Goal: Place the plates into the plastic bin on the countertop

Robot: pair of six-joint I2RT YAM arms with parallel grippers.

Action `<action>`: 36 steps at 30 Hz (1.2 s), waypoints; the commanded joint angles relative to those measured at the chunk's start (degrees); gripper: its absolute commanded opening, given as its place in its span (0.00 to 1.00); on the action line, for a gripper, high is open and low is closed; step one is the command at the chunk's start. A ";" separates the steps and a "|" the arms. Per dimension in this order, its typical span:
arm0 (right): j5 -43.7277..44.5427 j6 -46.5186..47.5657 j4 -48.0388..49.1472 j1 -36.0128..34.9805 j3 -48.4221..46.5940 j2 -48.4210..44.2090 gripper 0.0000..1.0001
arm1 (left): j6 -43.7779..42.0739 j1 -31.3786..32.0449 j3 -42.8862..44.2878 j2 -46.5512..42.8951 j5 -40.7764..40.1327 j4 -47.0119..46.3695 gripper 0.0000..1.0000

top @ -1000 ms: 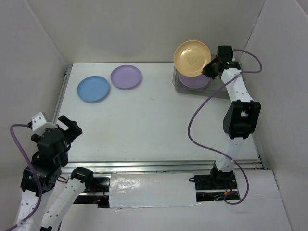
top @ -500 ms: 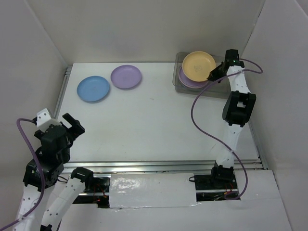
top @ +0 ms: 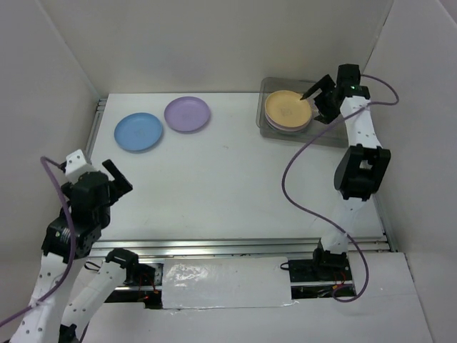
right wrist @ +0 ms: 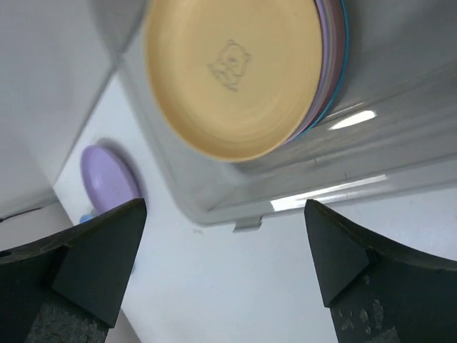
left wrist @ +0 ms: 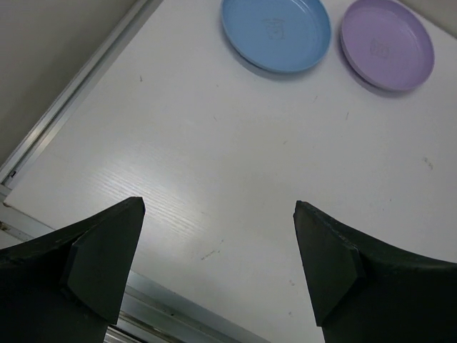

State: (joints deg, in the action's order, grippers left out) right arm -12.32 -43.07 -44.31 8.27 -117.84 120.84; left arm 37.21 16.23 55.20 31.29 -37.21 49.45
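Orange-tan melamine, or something like it: the orange-tan plate (top: 287,108) (right wrist: 232,75) lies face up on top of a stack inside the plastic bin (top: 261,107) (right wrist: 321,193). The bin sits at the far right corner of the countertop (top: 228,179).

- Stack beneath: lavender, pinkish and blue rims peek out at one side, so the top plate rides a little off-centre.
- Right gripper (top: 316,103) (right wrist: 223,214): jaws spread wide with nothing between them, hanging well above the bin.
- Left gripper (top: 118,179) (left wrist: 218,207): equally wide, empty, raised over the near left of the counter.
- Outstanding: a blue plate (top: 138,132) (left wrist: 275,32) and a lavender plate (top: 187,114) (left wrist: 387,43) lie flat side by side at the far left, well apart from the bin.

Hazards, as I judge them:

- The right fingers sit well clear of the low wall now, but could clip it on a lower pass and shove the bin.
- Flat, shallow rims give the fingers little purchase, so a plate may skate across the smooth surface rather than lift.
- On an offset pile, the next plate could slide off or tip against the wall.
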 commanded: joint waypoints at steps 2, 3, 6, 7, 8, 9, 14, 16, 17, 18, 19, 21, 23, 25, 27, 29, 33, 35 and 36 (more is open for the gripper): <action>4.40 5.69 5.54 -3.76 9.44 -22.80 1.00 | 6.90 -0.32 6.14 14.45 12.58 -4.08 0.99; 4.06 6.93 7.99 -5.27 16.52 -29.97 1.00 | 12.04 -0.49 6.67 17.03 13.47 -5.23 0.99; 0.39 9.23 12.38 -13.26 31.54 -43.51 1.00 | 17.61 -4.87 8.24 30.90 18.91 -11.56 0.99; -0.68 8.97 14.15 -15.54 36.23 -47.41 1.00 | 18.85 -8.37 8.95 34.51 20.76 -13.83 0.99; -1.74 8.36 18.34 -19.31 44.81 -54.41 1.00 | 20.86 -10.06 9.66 40.63 22.25 -15.07 0.99; -4.01 7.66 20.39 -20.91 48.46 -57.44 1.00 | 21.58 -12.08 10.62 43.48 23.92 -16.91 0.99; -12.19 3.09 29.36 -26.99 65.97 -72.83 1.00 | 24.14 -21.05 16.59 58.08 29.91 -26.85 0.99; -14.92 1.85 30.34 -29.10 68.43 -74.69 1.00 | 25.10 -23.17 18.27 63.51 30.62 -28.35 0.99; -15.63 1.85 31.04 -29.97 69.93 -75.91 1.00 | 25.97 -23.52 20.37 65.37 29.92 -28.18 0.99; -15.98 2.37 30.09 -30.76 70.03 -76.10 1.00 | 26.50 -23.70 21.60 67.04 29.05 -27.31 0.99; -15.64 2.38 29.29 -31.38 69.94 -76.27 1.00 | 26.94 -23.87 22.49 70.37 28.34 -26.78 0.99; -15.98 2.55 29.02 -32.61 70.55 -76.89 1.00 | 27.91 -24.23 25.30 74.59 25.54 -25.55 0.99; -15.90 2.29 29.72 -33.58 71.43 -77.50 1.00 | 28.44 -24.40 26.88 77.07 25.00 -26.24 0.99; -15.55 2.37 29.64 -35.24 71.96 -77.51 1.00 | 29.14 -24.58 28.63 80.31 24.47 -26.51 0.97; -15.02 2.55 29.64 -36.13 72.14 -77.68 1.00 | 30.46 -24.58 30.31 83.91 24.38 -23.72 0.95; -13.71 2.73 29.46 -36.84 72.40 -77.42 1.00 | 31.52 -24.23 31.81 84.99 23.85 -22.47 0.93; -14.31 2.73 30.07 -36.92 72.66 -76.89 1.00 | 33.01 -24.05 34.00 87.09 21.13 -20.03 0.82; -14.40 2.55 30.60 -37.27 72.84 -76.89 1.00 | 33.28 -24.40 37.86 88.76 19.99 -17.56 0.77; -14.05 2.55 30.52 -37.28 72.84 -77.06 1.00 | 33.28 -24.58 38.66 90.16 19.38 -16.42 0.74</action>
State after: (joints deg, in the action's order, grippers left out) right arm -26.59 -40.64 -17.45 -28.40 -45.28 44.10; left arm 68.69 -7.97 89.67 119.70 -14.50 29.85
